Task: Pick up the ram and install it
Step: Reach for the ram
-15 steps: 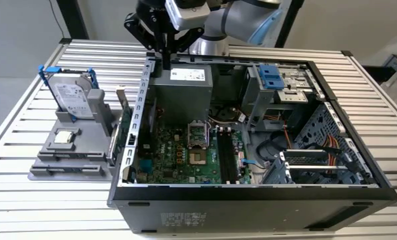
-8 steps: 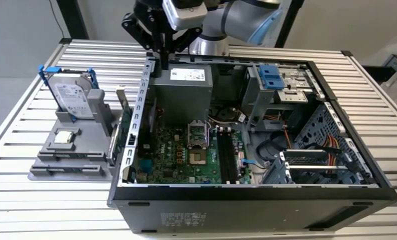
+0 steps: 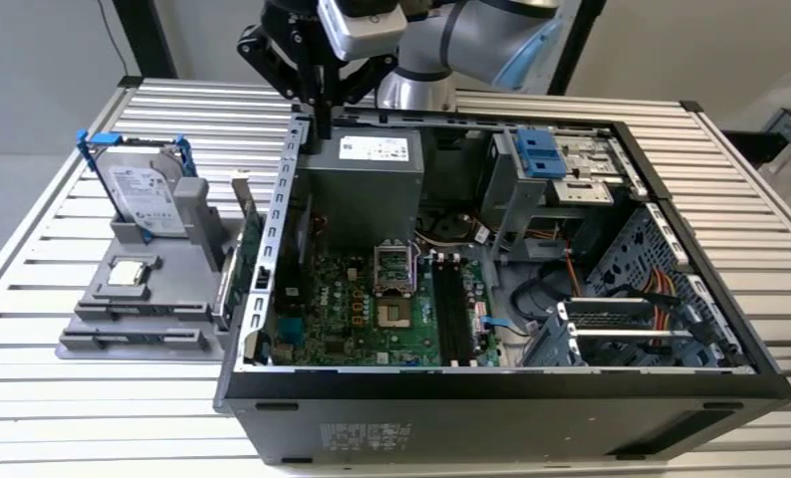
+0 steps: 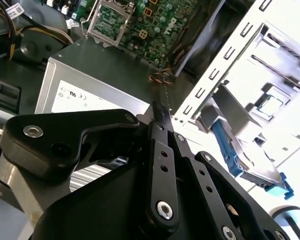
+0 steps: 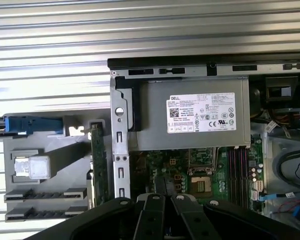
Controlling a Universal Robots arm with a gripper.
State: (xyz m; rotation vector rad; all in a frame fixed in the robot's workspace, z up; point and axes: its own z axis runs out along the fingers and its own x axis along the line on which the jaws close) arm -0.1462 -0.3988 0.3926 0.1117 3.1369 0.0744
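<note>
Slatted metal desk (image 3: 50, 418). At the exterior view's left: grey holder (image 3: 117, 334). The ram (image 5: 96, 165) stands on edge in it, at the holder's near end, with its long axis running left to right. Claw (image 3: 323, 118): clenched, empty, above the case's far left wall, apart from the ram. Step, judged: approach for pickup, ram ungrasped. Pickup calls for the claw parted astride the stick's flat faces.
</note>
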